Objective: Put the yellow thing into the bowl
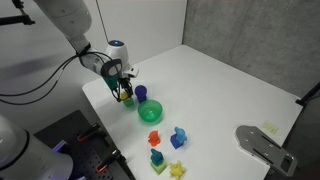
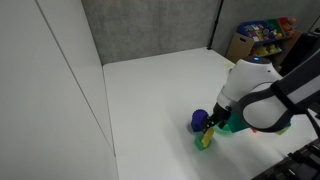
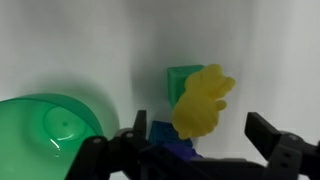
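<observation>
I am holding my gripper with its jaws spread wide, straddling the yellow thing lying between them, with the bowl waiting close by at the wrist view's left edge.

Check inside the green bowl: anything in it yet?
Nothing visible: in the wrist view the bowl shows bare green plastic inside. Its lower part is cut off by the frame edge, so that part is unchecked. The yellow thing is outside it.
</observation>
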You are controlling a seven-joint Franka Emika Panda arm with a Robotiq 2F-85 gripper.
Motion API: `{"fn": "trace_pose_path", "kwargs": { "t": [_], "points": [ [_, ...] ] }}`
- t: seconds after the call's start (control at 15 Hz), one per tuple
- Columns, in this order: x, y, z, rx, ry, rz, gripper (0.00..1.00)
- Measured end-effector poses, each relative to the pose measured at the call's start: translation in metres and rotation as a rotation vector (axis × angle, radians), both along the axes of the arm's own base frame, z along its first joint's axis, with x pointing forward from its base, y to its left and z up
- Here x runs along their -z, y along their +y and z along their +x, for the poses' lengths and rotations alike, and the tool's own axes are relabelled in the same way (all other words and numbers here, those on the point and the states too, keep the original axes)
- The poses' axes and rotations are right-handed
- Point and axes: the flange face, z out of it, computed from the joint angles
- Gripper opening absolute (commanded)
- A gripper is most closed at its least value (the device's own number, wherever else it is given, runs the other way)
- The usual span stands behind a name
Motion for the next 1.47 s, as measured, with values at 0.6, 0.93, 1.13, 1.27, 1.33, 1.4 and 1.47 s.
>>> {"fn": "trace_pose_path", "kwargs": {
  "t": [0.6,0.93,1.13,1.27,1.33,1.4,1.47],
  "points": [
    [0.022,0.011,0.0,0.024,-0.038,-0.015,0.4],
    [0.013,0.014,0.004,0.027,-0.051,-0.007,0.18],
    [-0.01,0.018,0.008,0.045,-0.044,0.02,0.18],
    [-0.03,0.013,0.013,0.059,-0.033,0.035,0.18],
    [-0.04,0.007,0.017,0.068,-0.03,0.035,0.18],
    [-0.05,0.0,0.02,0.082,-0.029,0.034,0.18],
    [-0.057,-0.01,0.023,0.094,-0.029,0.028,0.18]
  ]
}}
